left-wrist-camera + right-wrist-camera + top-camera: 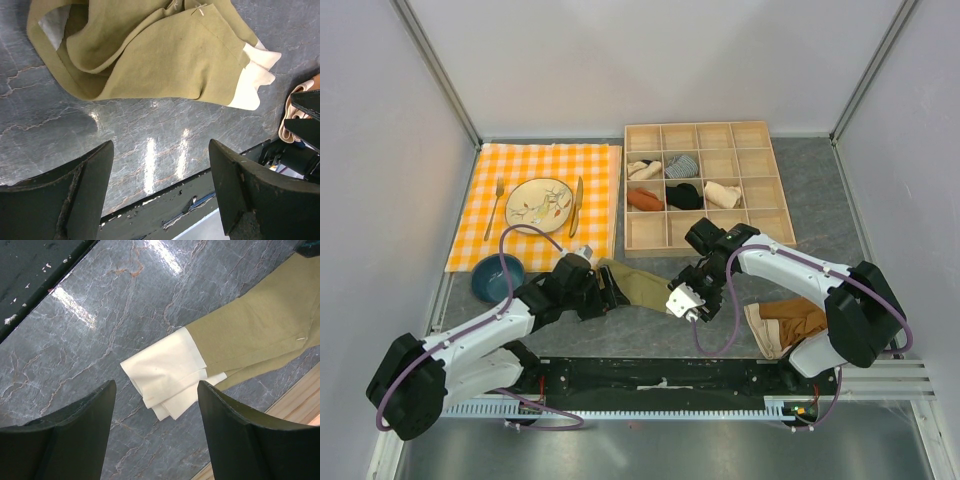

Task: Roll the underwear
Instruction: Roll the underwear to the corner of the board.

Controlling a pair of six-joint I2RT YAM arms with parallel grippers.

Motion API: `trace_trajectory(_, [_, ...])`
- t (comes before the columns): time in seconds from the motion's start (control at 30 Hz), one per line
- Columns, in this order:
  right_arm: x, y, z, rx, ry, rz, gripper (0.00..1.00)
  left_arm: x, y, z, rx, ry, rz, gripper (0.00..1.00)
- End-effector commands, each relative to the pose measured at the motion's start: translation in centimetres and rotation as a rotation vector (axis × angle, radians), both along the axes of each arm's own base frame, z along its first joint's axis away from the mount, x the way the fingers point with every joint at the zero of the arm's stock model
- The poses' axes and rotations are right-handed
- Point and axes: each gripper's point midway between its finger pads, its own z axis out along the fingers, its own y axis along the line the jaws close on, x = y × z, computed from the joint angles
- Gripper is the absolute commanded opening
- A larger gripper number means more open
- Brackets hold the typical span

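"Two arms lean in over one garment, seen from up top. The olive-khaki soft fabric underwear lies on the grey marbled table, just in front of the pale wooden compartment tray."

"Where's the left gripper?"

"At the garment's left end, on an arm stretched low and reaching to the right. The right gripper hangs from a sharply bent arm at the other end, pointing down. I'd guess they bracket it so one end can be pinned while the other gets rolled."

"Anything else about?"

"An orange checked cloth with a patterned plate sits off to the far left. A rust-brown garment lies by the right arm's base. Neither gripper is touching any of them."

"And from the left wrist?"

"The fingers stand wide apart with nothing between them, only bare table underneath. The underwear lies just beyond, rumpled, with one opening gaping. Its pale cream waistband is folded over at the right end. It looks loose to me, not smoothed flat."

"From the right wrist?"

"Those jaws are spread and empty too, hovering over the waistband, which lies in stacked layers. The tray's edge shows at the corner. I'd say the gripper is lined up to come down on that end. Nothing looks rolled yet."
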Motion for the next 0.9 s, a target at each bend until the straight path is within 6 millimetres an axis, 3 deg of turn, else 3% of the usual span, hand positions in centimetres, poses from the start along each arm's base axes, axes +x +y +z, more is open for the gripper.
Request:
trace_trajectory(0.0, [-0.2,0.7,0.8,0.044,-0.005,0.011,0.74,0.7,-0.5,0.4,-0.035,-0.034,0.007,0.83])
trace_trajectory(0.33, [0.1,0.7,0.7,0.048,-0.034,0.036,0.74,0.5,-0.3,-0.4,-0.041,0.003,0.052,0.83])
trace_trajectory(0.63, [1.0,1.3,0.6,0.052,-0.054,0.033,0.74,1.7,-0.6,-0.1,-0.08,-0.014,0.13,0.83])
trace_trajectory(0.87, [1.0,1.7,0.5,0.063,-0.041,0.035,0.74,2.5,0.4,-1.5,-0.004,0.044,0.236,0.79])
